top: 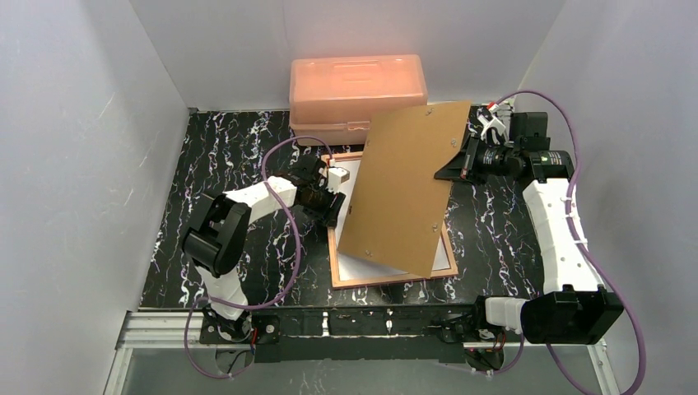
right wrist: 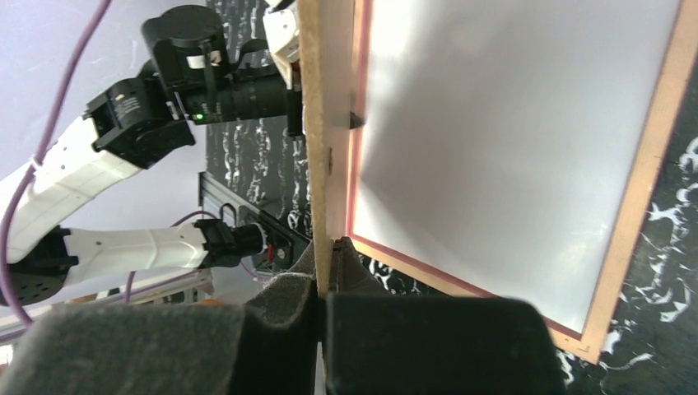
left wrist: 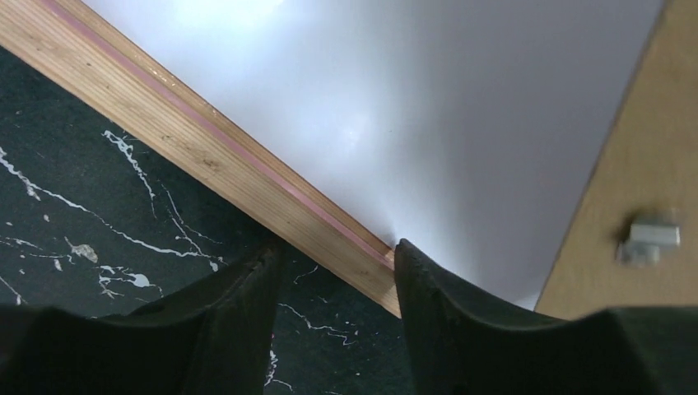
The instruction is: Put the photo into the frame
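Right tool [right wrist: 325,271] pinches the backing board [top: 407,185], tilted above the frame [left wrist: 165,123]. Left tool [left wrist: 337,247], half-wide, straddles its rail. The photo [left wrist: 411,99] lies white-side-up inside; seat its edge flat first.

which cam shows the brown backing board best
Top external: the whole backing board shows, tilted over the frame. Left wrist catches only a strip with a clip; right wrist sees it edge-on.
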Action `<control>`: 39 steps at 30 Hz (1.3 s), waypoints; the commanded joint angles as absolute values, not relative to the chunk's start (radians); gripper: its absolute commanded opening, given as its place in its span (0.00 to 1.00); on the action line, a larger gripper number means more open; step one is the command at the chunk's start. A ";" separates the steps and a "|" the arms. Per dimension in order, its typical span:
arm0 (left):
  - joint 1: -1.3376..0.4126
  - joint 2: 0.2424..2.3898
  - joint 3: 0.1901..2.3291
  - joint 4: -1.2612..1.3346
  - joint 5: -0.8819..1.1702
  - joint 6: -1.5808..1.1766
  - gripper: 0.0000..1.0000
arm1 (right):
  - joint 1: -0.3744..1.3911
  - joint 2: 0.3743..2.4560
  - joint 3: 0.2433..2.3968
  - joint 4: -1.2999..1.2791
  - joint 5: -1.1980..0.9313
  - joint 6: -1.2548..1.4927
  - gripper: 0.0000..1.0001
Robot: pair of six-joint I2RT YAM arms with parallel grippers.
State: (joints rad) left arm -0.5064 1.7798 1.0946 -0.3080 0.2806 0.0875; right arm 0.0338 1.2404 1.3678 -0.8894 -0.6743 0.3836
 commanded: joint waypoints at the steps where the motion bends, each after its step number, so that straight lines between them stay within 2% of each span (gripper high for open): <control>1: -0.505 1.796 1.113 -0.339 0.198 0.103 0.45 | 0.031 1.193 1.355 -0.717 -0.838 0.496 0.01; 5: -0.505 1.788 1.109 -0.360 0.152 0.120 0.33 | 0.031 1.169 1.302 -0.596 -0.889 0.584 0.01; 14: -0.450 1.695 1.038 -0.389 0.140 0.182 0.25 | 0.031 1.166 1.228 -0.531 -0.920 0.612 0.01; 19: -0.376 1.607 1.043 -0.438 0.245 0.172 0.34 | 0.036 1.157 1.148 -0.453 -0.927 0.642 0.01; 20: -0.355 1.584 1.054 -0.454 0.287 0.162 0.38 | 0.040 1.157 1.135 -0.442 -0.925 0.643 0.01; 23: -0.306 1.517 1.087 -0.512 0.397 0.146 0.58 | 0.060 1.169 1.103 -0.416 -0.917 0.646 0.01; 27: -0.253 1.441 1.108 -0.542 0.523 0.125 0.68 | 0.107 1.187 1.052 -0.365 -0.896 0.667 0.01; 32: -0.215 1.435 1.104 -0.547 0.497 0.164 0.65 | 0.152 1.186 0.972 -0.262 -0.846 0.714 0.01; 39: -0.196 1.493 1.068 -0.535 0.466 0.213 0.50 | 0.184 1.217 0.904 -0.183 -0.815 0.735 0.01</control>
State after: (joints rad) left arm -0.2039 1.4761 1.0908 -0.5098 0.4561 0.1741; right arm 0.1791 1.2118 0.9157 -0.3279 -0.7906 0.6971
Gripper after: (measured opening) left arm 0.545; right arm 0.053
